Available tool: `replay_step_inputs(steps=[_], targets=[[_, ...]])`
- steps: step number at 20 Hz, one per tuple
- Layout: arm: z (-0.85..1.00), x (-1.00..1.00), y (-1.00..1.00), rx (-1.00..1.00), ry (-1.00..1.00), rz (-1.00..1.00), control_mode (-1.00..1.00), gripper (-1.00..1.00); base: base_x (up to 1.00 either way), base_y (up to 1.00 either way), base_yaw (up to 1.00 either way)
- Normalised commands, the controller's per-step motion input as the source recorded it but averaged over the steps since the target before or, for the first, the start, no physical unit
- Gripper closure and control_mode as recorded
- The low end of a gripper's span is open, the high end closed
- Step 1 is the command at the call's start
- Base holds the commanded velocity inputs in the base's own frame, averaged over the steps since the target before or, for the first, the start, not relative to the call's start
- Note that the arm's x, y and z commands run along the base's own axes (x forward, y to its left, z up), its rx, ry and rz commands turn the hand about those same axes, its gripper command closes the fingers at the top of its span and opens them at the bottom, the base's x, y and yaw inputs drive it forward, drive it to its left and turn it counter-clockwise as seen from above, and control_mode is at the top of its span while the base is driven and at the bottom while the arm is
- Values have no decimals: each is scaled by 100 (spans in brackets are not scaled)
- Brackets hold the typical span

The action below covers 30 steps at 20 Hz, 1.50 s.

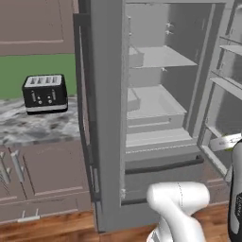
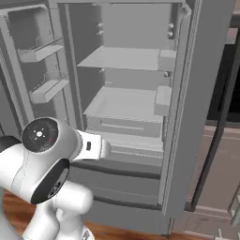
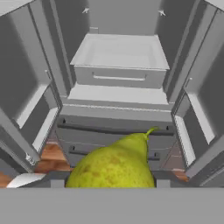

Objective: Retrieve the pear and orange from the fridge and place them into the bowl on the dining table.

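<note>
- Up close in the hand view, the pear [image 3: 114, 164] is yellow-green with faint brown speckles, a rounded body narrowing to a neck, and a short curved stem at its top right.
- Its lower part is hidden behind the claw's grey body, and parts of the fingers show on either side; the pear probably sits pinched between them, though the contact itself cannot be seen.
- Beyond the pear stands the fridge [image 1: 156, 94] with both doors swung wide, its grey shelves bare and a pale crisper drawer [image 3: 120, 65] in the middle.
- Door bins [image 2: 47, 89] line the inner faces of the doors on either side, leaving a broad open gap between them.
- Below the shelves run the dark-handled bottom drawers [image 3: 118, 131], with wooden floor [image 3: 50, 157] showing at the lower corners.
- Left of the fridge, a black toaster [image 1: 45, 93] sits on a marbled worktop [image 1: 38, 125], well apart from the arm.
</note>
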Motion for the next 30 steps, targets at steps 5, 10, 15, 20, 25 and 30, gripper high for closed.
replay_step_inputs(steps=[5, 10, 15, 20, 25, 30], targets=[[0, 0, 0, 0, 0, 0, 100, 100, -97, -35, -8], [0, 0, 0, 0, 0, 0, 100, 100, -56, -49, -51], [0, 0, 0, 0, 0, 0, 100, 100, -5, -18, -80], [0, 0, 0, 0, 0, 0, 100, 100, 0, -2, -87], [0, 0, 0, 0, 0, 0, 100, 100, 0, -2, -82], [0, 0, 0, 0, 0, 0, 100, 100, 3, 0, -75]])
